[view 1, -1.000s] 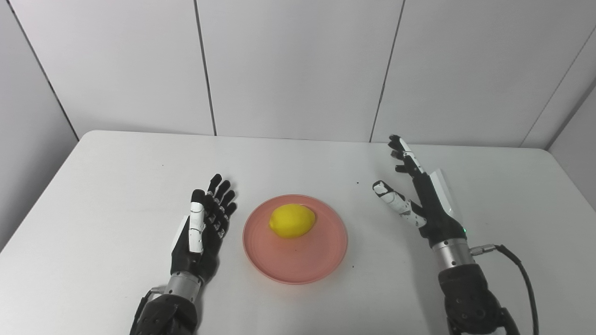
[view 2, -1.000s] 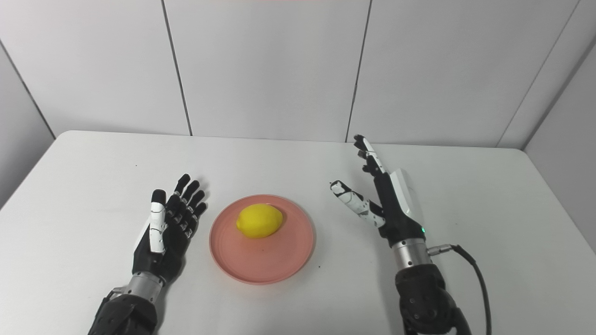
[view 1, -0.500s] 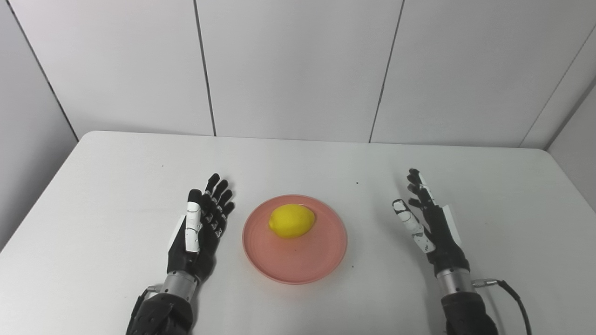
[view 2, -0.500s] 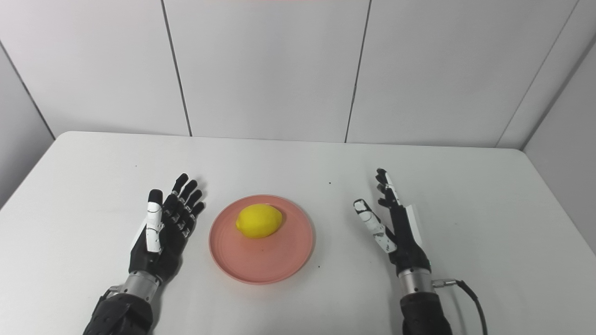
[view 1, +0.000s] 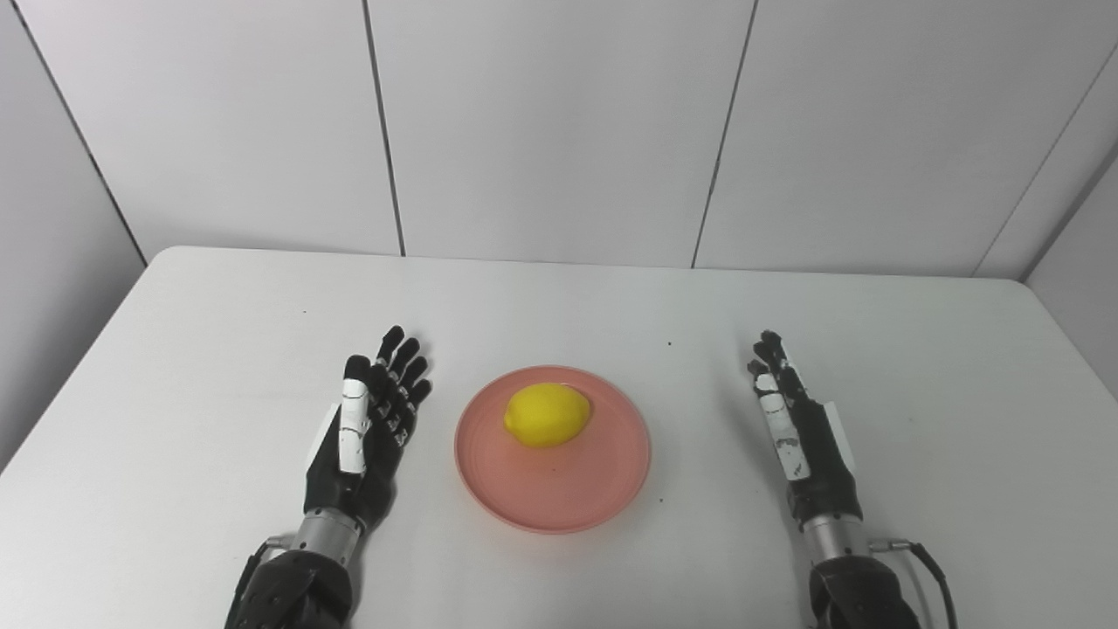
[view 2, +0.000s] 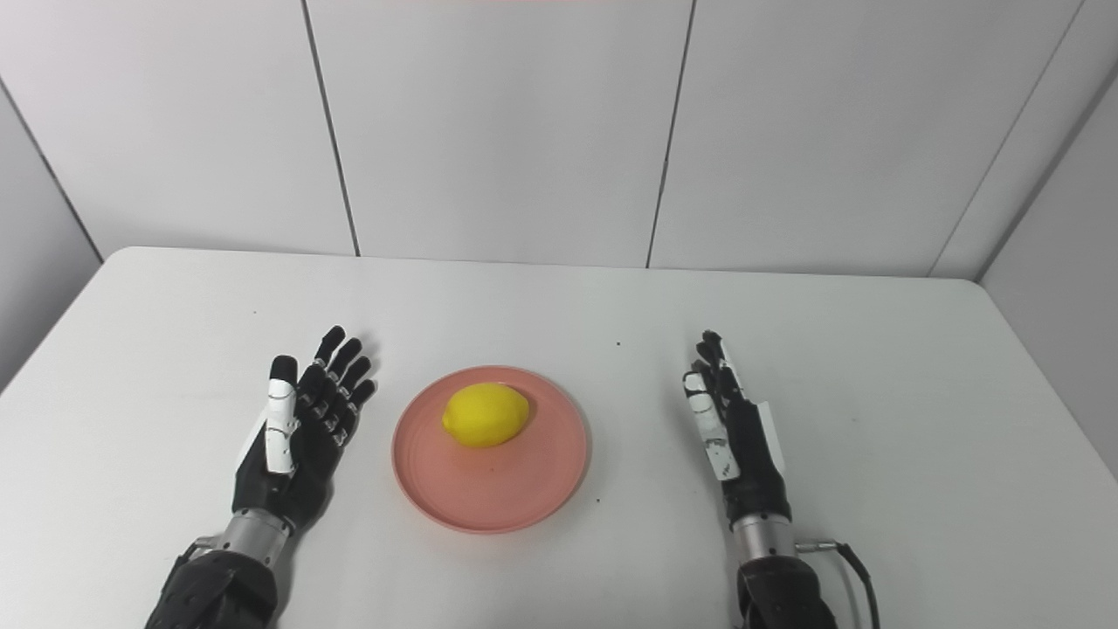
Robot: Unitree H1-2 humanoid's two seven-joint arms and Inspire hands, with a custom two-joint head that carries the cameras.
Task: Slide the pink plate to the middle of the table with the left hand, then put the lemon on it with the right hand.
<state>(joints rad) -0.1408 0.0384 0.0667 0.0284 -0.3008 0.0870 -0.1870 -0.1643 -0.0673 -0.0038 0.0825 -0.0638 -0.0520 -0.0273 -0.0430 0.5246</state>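
Observation:
A pink plate (view 1: 559,489) lies near the middle of the white table (view 1: 559,297). A yellow lemon (view 1: 547,414) rests on the plate's far half. My left hand (view 1: 362,437) lies to the left of the plate, apart from it, fingers straight and spread, holding nothing. My right hand (view 1: 799,432) is to the right of the plate, well apart from it, fingers straight and close together, empty. The same scene appears in the right eye view, with the lemon (view 2: 486,414) on the plate (view 2: 489,489).
White wall panels stand behind the table's far edge. A cable (view 1: 930,568) trails from my right wrist at the bottom right. Small dark specks dot the tabletop near the plate.
My right hand has drawn back toward the near edge and lowered, its thumb folding in beside the fingers. My left hand has slid slightly back and left. Plate and lemon have not moved.

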